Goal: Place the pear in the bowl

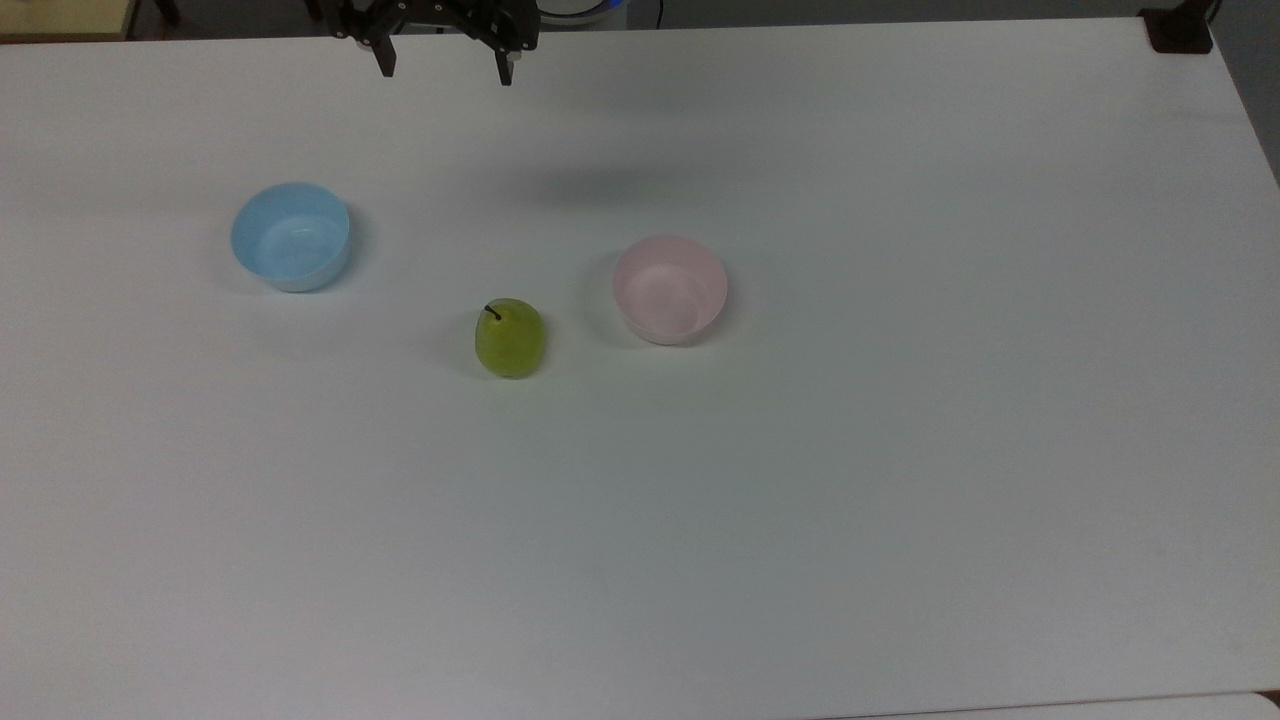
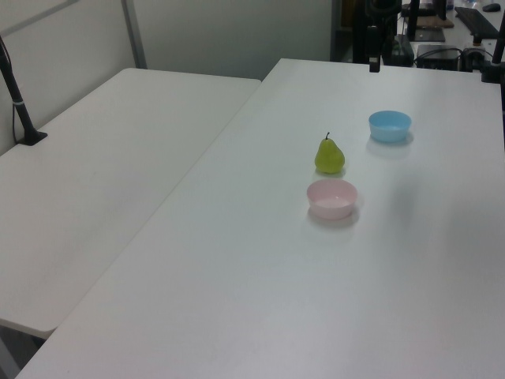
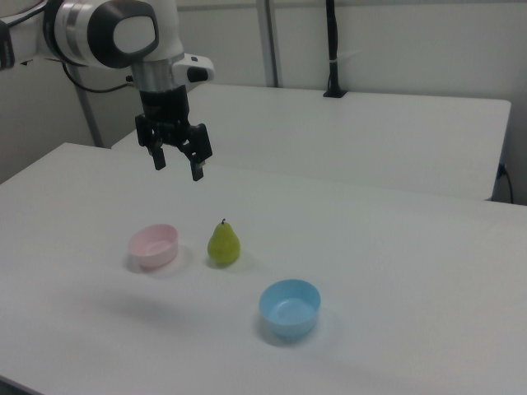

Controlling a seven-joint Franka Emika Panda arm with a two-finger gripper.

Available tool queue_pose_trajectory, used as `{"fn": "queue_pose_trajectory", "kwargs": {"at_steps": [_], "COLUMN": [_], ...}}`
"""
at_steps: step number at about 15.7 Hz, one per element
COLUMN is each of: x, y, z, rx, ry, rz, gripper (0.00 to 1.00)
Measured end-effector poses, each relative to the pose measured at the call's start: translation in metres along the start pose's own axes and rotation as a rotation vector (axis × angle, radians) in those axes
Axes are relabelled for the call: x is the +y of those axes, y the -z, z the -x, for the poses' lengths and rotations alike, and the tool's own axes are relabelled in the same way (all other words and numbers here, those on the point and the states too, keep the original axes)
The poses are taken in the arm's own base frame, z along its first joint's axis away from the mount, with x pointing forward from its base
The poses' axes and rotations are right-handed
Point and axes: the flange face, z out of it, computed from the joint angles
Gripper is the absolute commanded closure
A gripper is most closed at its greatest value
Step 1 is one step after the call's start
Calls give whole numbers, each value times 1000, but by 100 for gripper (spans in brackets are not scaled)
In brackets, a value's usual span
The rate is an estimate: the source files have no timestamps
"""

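A yellow-green pear stands upright on the white table, its dark stem up. The pale pink bowl sits empty just to the pear's right in the top view, a small gap between them. My gripper hangs open high above the table, near the far edge in the top view, well away from both. Its two black fingers are spread wide with nothing between them.
A light blue bowl sits empty to the pear's left in the top view. A second white table adjoins this one. A black post stands on that far table.
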Motion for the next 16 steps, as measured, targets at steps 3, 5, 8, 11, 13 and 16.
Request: {"fn": "queue_pose_trajectory", "kwargs": {"at_steps": [3, 5, 8, 11, 13, 16], "x": [0, 0, 0, 0, -1, -2], "y": [0, -2, -4, -5, -8, -19], "z": [0, -1, -2, -2, -5, -14], "rx": [0, -4, -7, -8, -12, -28], "ry": [0, -1, -1, -1, -1, -1], "rz": [0, 1, 1, 2, 3, 9], "gripper": [0, 0, 0, 0, 0, 0]}}
